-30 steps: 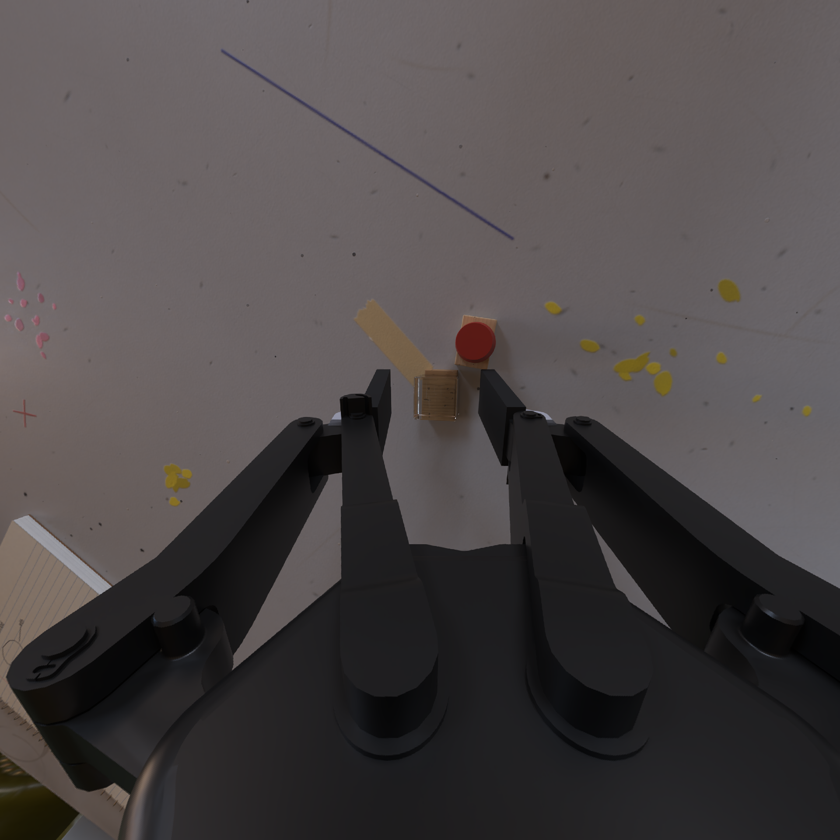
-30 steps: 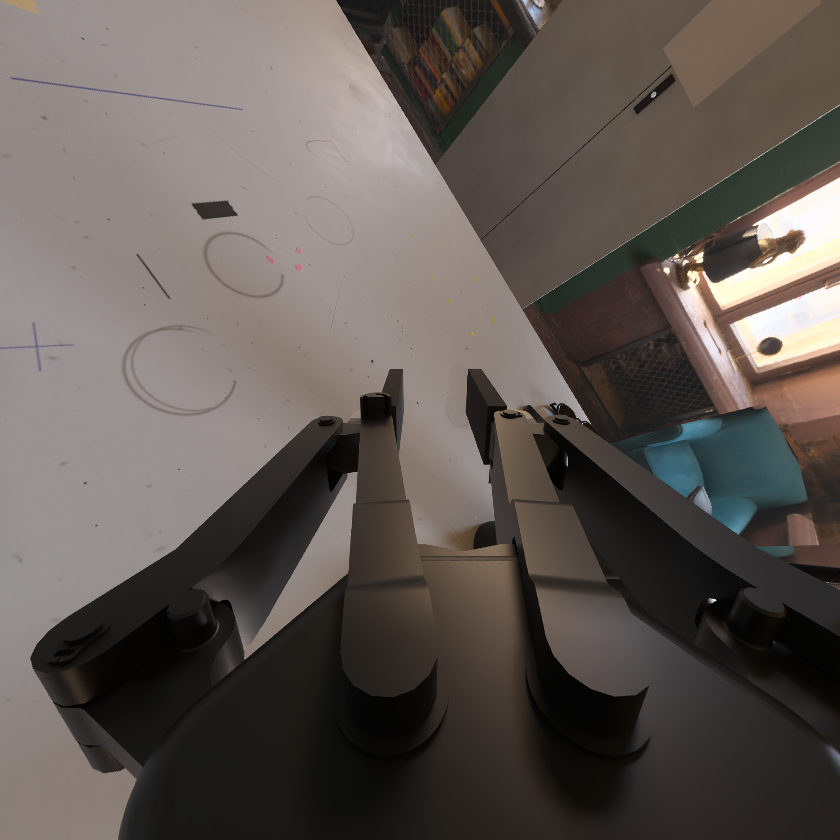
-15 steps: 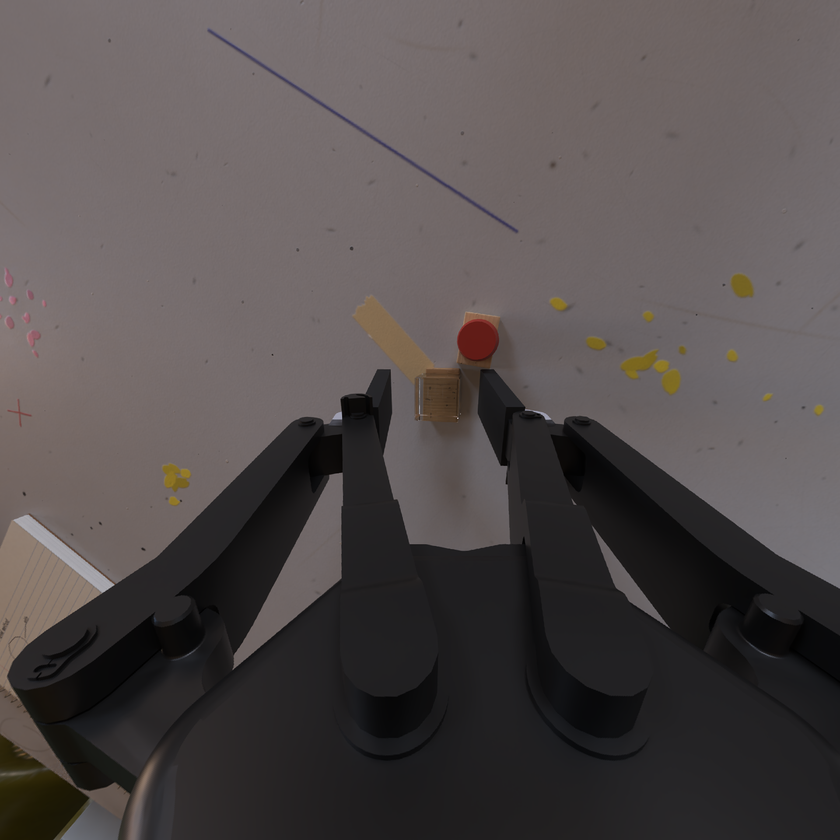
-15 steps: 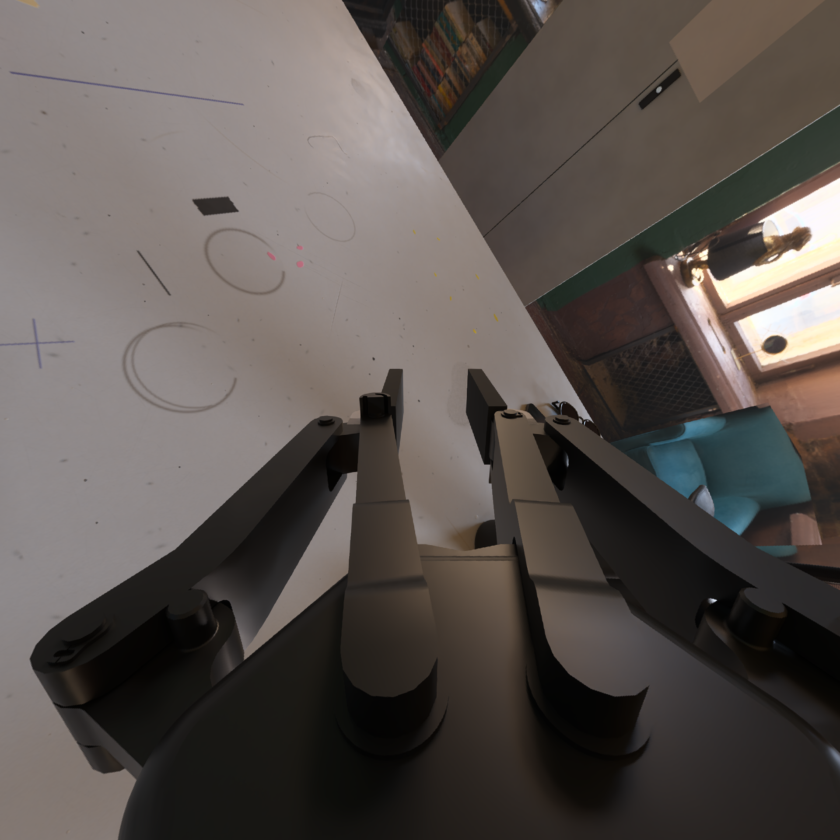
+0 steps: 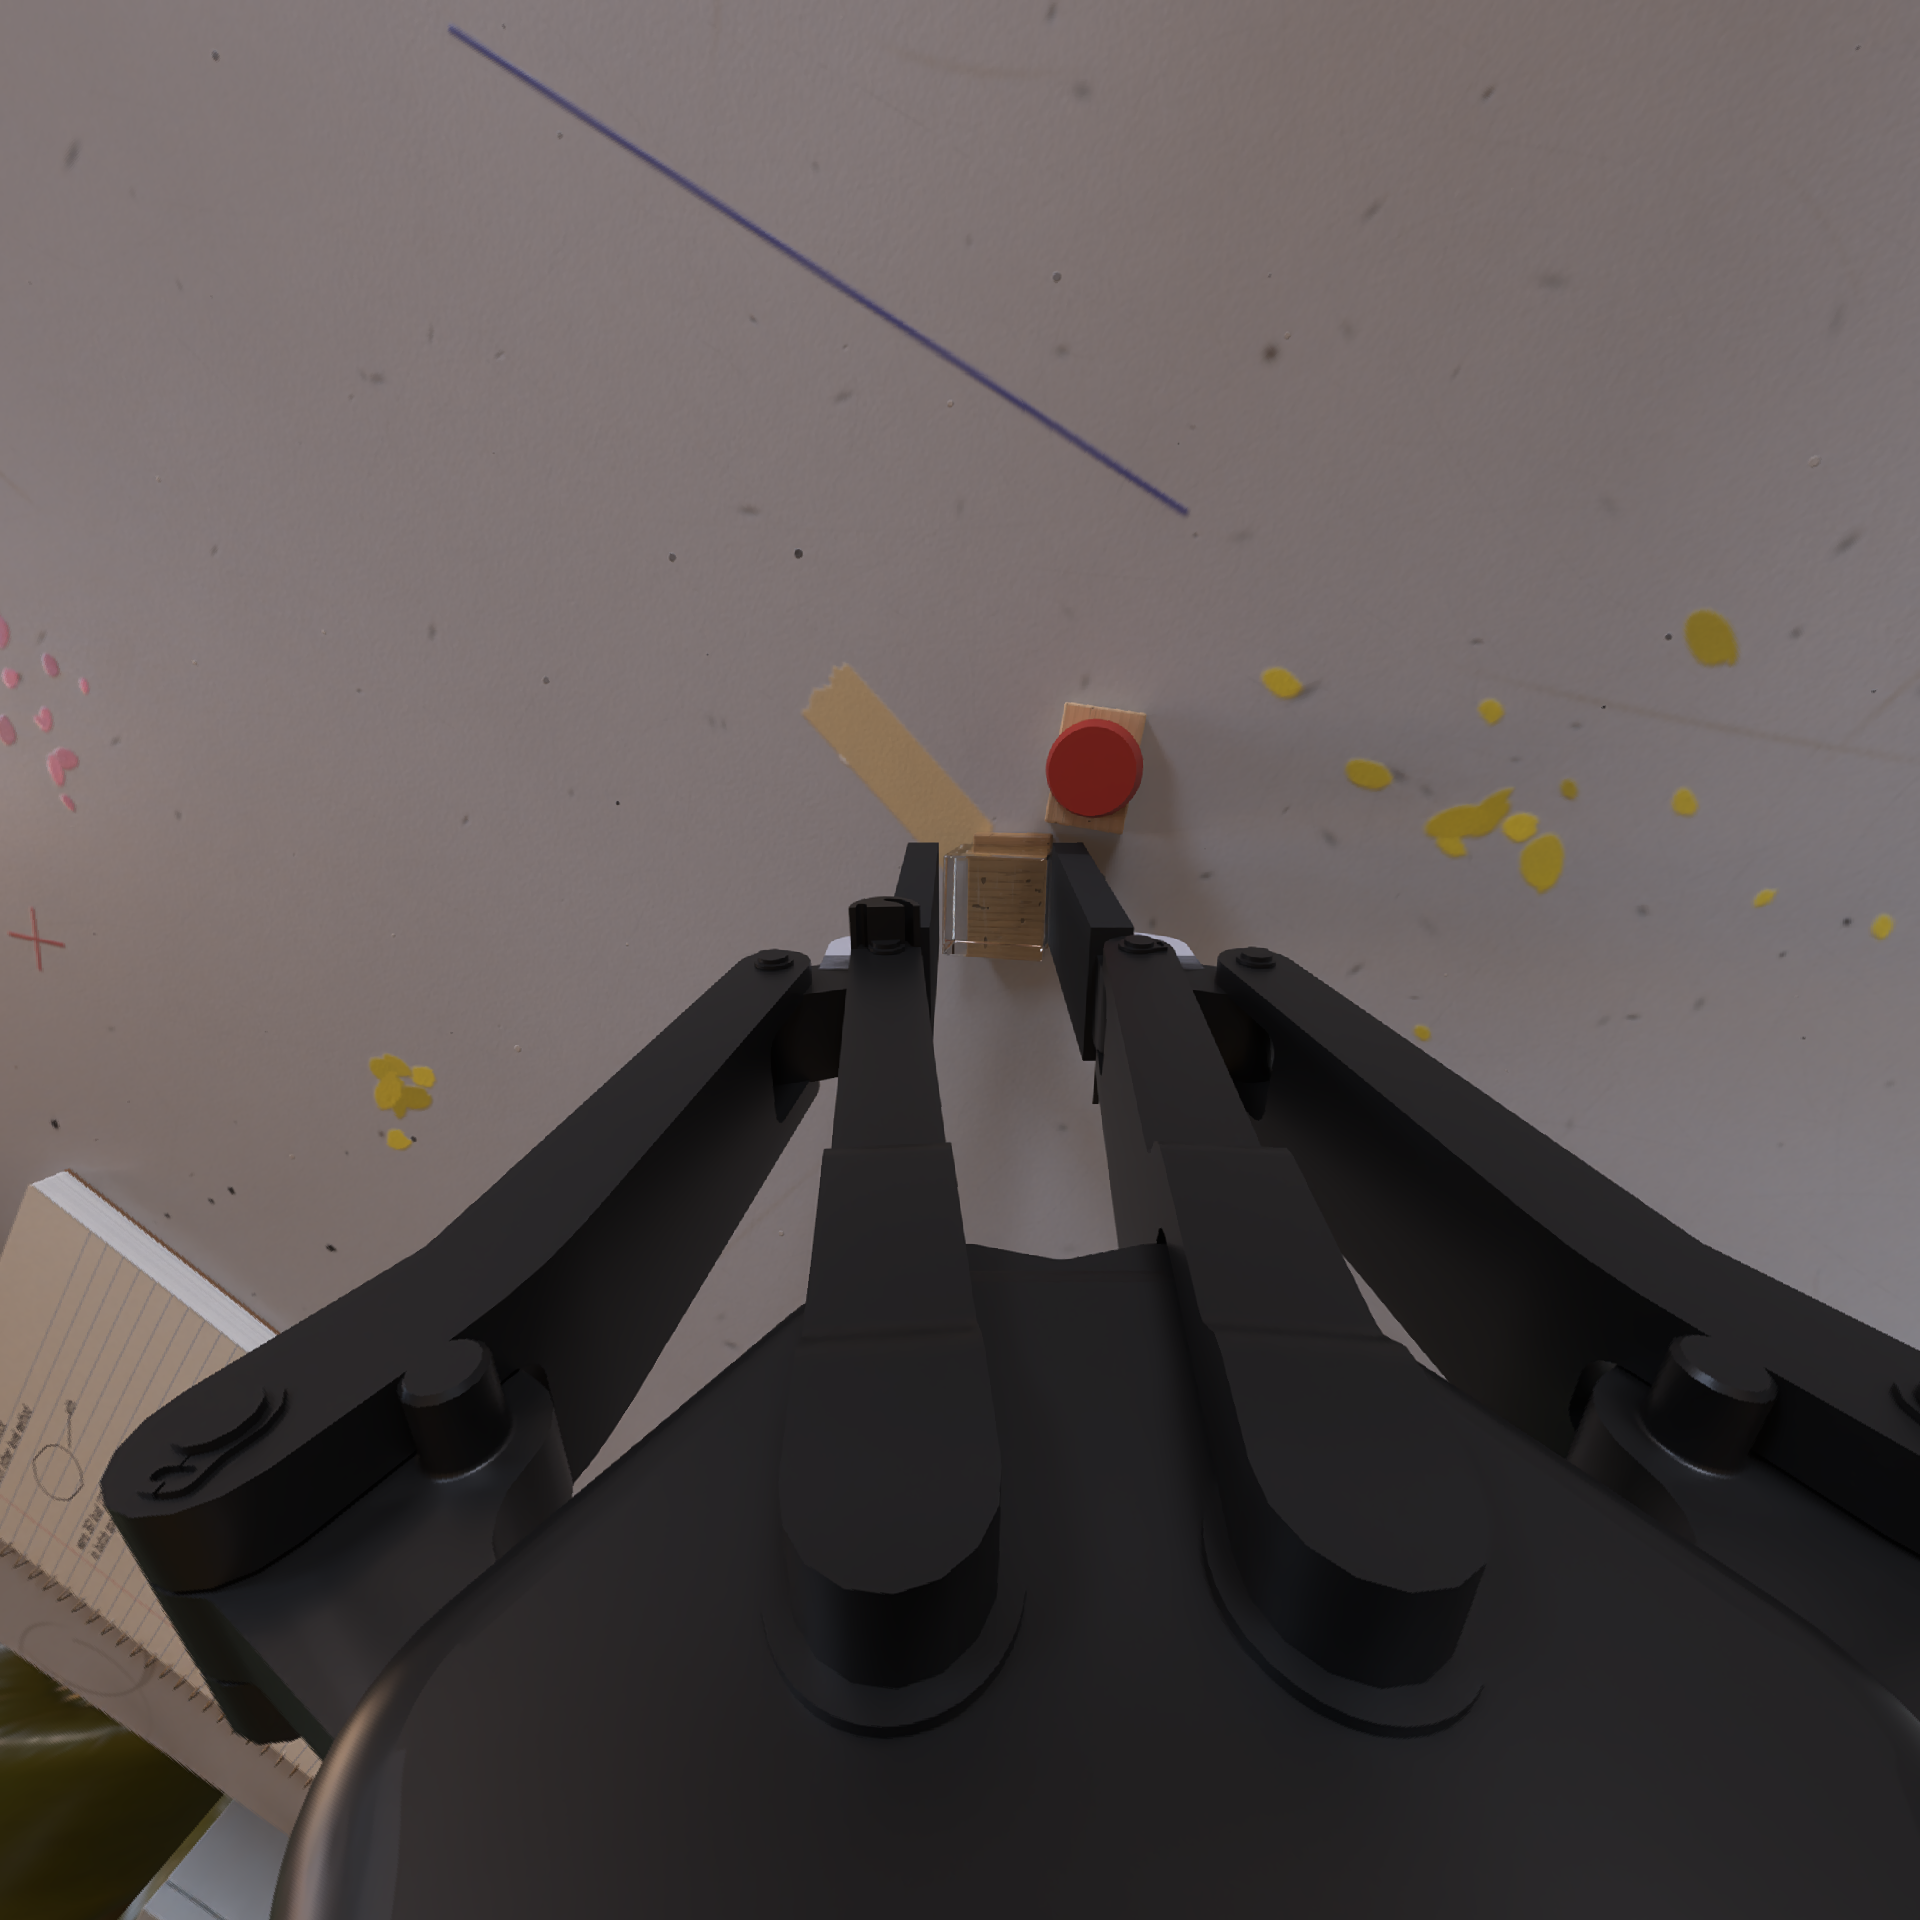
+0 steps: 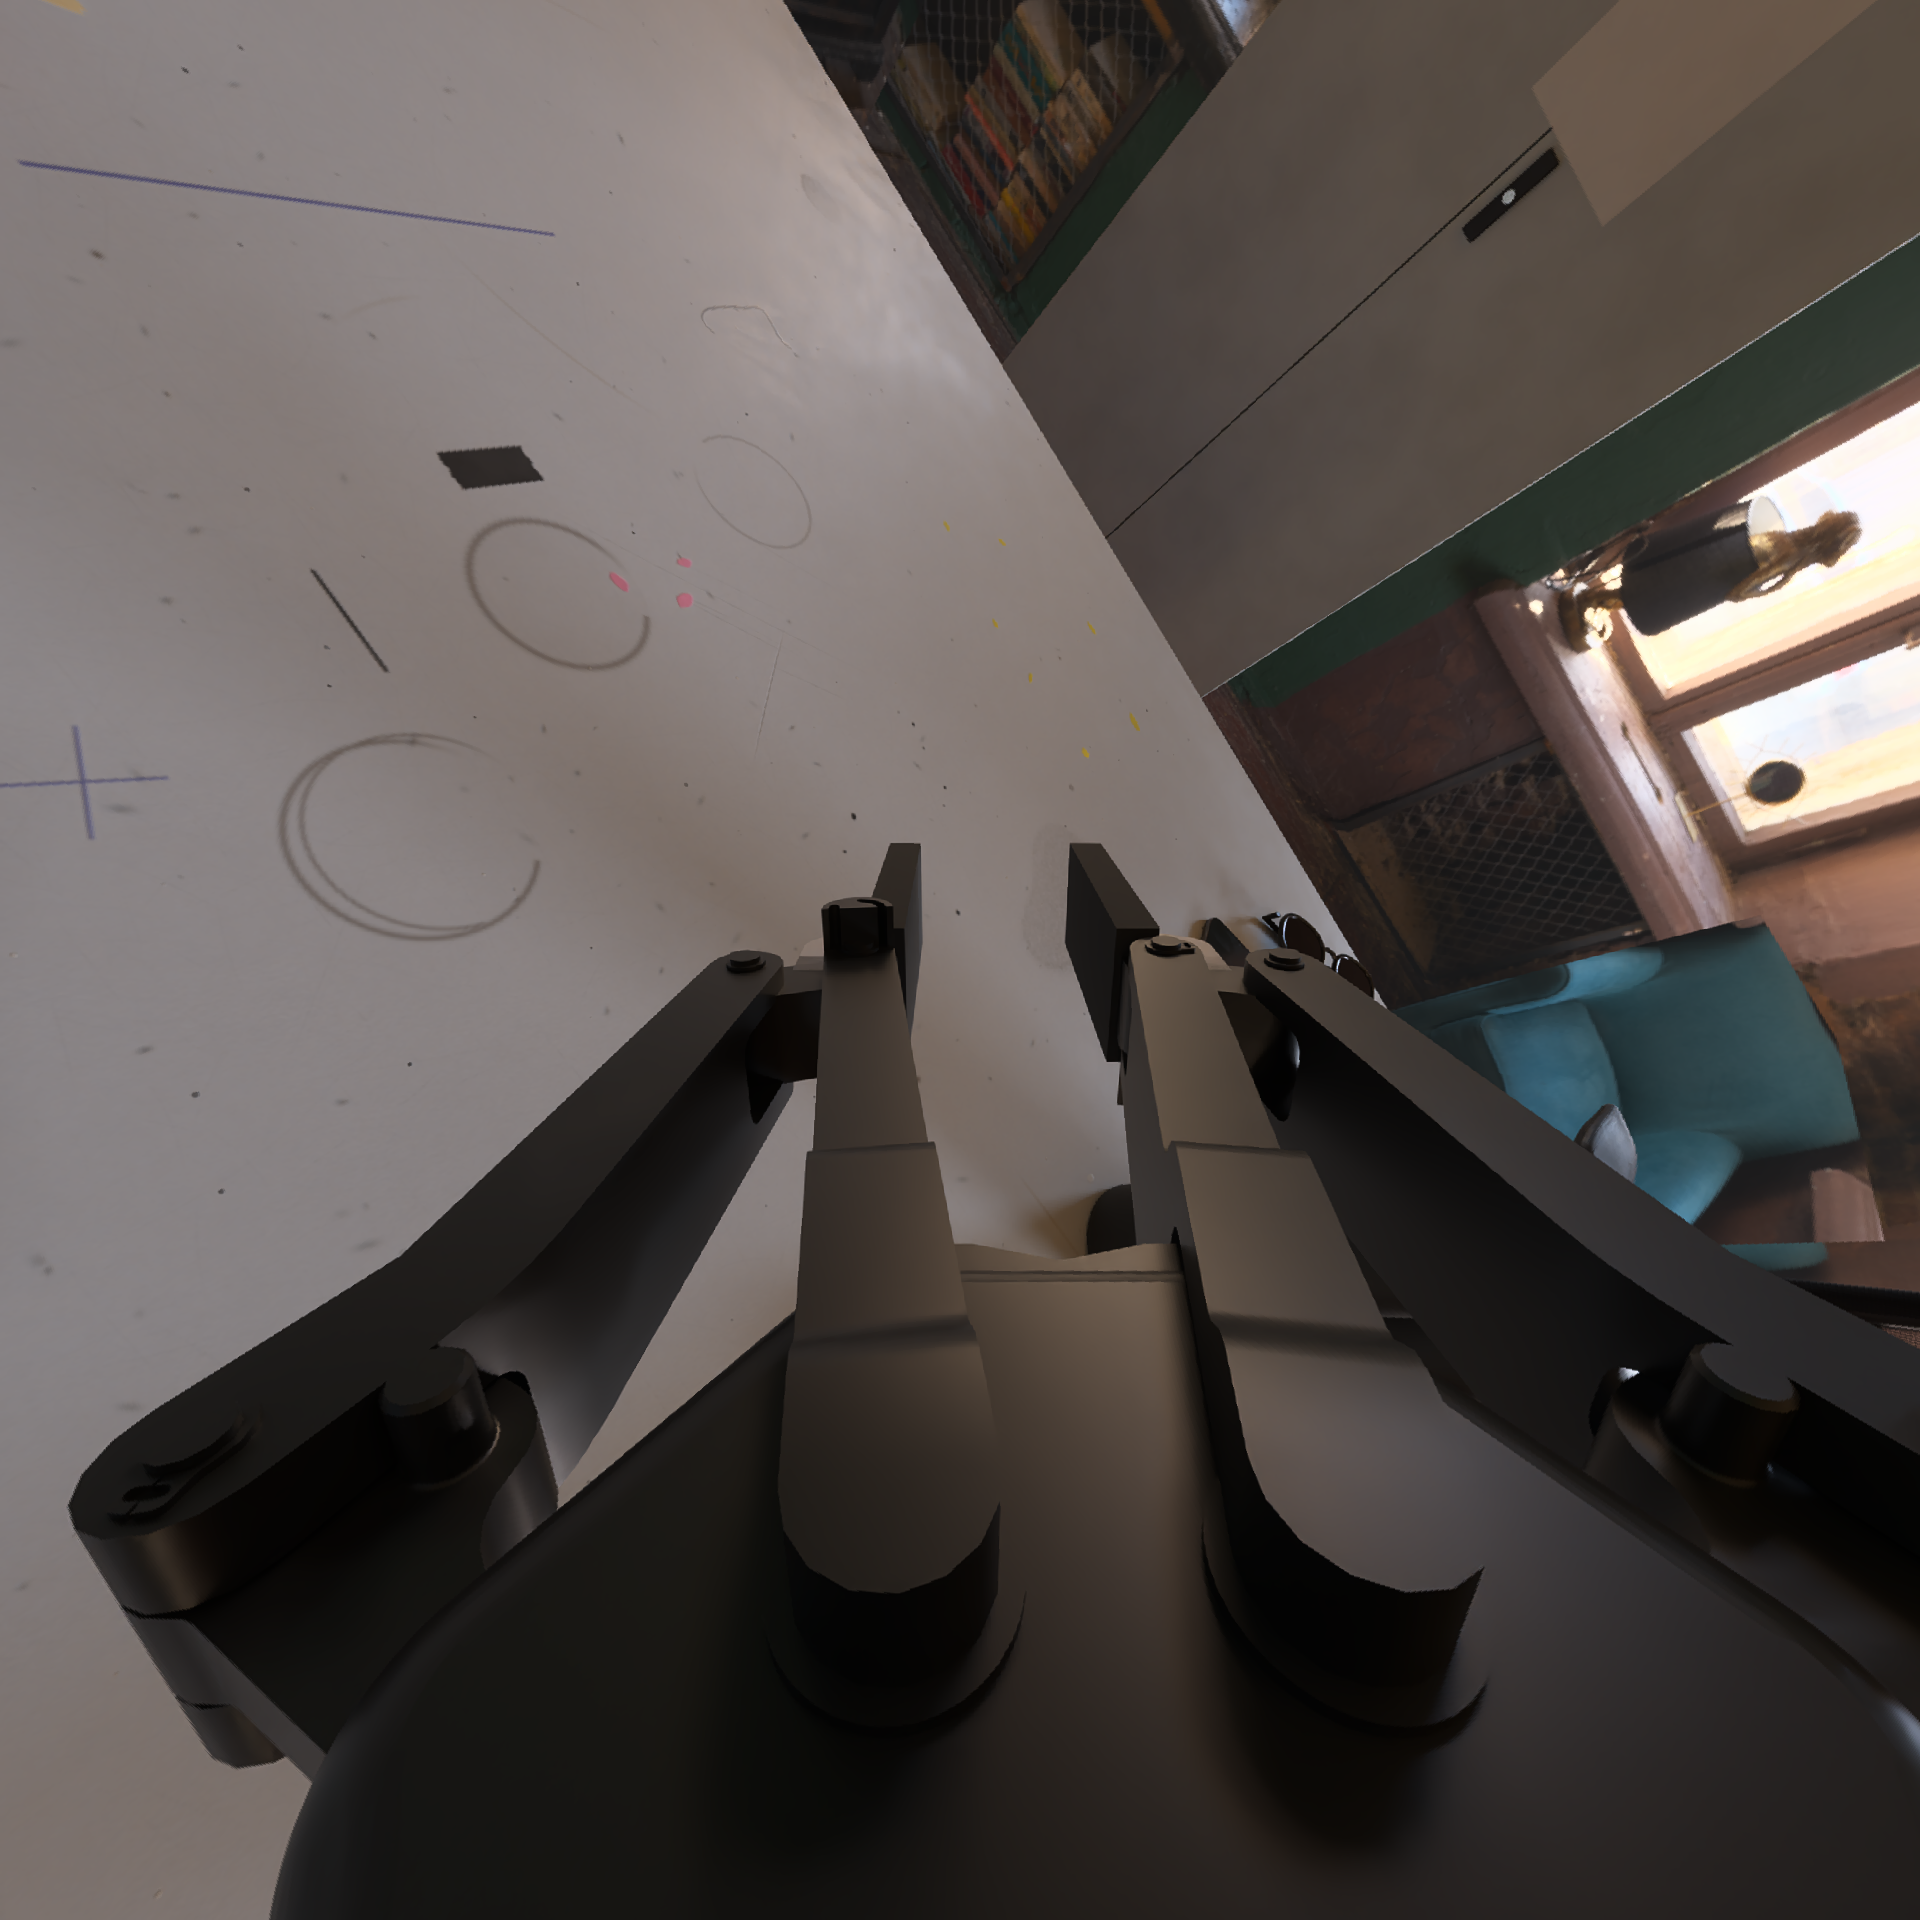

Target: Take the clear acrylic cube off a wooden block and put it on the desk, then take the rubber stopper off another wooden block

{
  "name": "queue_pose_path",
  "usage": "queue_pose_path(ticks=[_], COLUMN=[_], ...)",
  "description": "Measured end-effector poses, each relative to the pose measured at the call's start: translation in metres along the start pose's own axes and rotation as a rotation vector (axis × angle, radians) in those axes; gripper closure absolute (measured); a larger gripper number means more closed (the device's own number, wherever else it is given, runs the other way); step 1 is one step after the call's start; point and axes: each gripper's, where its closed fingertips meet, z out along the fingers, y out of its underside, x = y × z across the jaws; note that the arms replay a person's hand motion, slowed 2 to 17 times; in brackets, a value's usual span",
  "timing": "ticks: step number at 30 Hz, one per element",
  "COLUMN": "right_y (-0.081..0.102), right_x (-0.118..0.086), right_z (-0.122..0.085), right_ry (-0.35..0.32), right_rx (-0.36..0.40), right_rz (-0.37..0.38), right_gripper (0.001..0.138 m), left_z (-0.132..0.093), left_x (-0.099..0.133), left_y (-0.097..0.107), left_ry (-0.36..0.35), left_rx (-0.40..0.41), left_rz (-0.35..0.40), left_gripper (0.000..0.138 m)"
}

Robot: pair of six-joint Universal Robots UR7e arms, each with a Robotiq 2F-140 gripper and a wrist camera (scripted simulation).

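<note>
We see our left gripper (image 5: 995, 894) has narrowed from wide spread to pinching the clear acrylic cube (image 5: 993, 900), still on its wooden block (image 5: 1004, 902), so lifting can begin.

My left gripper (image 5: 995, 896) has dropped toward the table (image 5: 1351, 312), and its fingers (image 5: 918, 894) have narrowed to flank the clear acrylic cube (image 5: 994, 902), which sat beyond them before.

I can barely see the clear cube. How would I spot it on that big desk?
Start at the long blue line on the pale desk and follow it down toward the strip of tan tape. Just past the tape's lower end, between the left tool's fingertips, sits the clear acrylic cube. Unlike the red rubber stopper beside it, it is see-through.
</note>
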Motion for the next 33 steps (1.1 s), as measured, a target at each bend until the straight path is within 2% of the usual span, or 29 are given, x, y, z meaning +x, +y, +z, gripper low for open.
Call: queue_pose_path(ticks=[19,33], right_y=[0.002,0.003], right_x=[0.001,0.002], right_z=[-0.001,-0.001], right_ry=[-0.001,0.0], right_rx=[0.003,0.003], right_rz=[0.005,0.011], right_gripper=[0.101,0.101], left_z=[-0.009,-0.028], left_x=[-0.001,-0.008], left_y=[0.002,0.002], left_ry=[-0.004,-0.055], left_rx=[-0.005,0.005], left_rz=[0.004,0.006], left_gripper=[0.111,0.111])
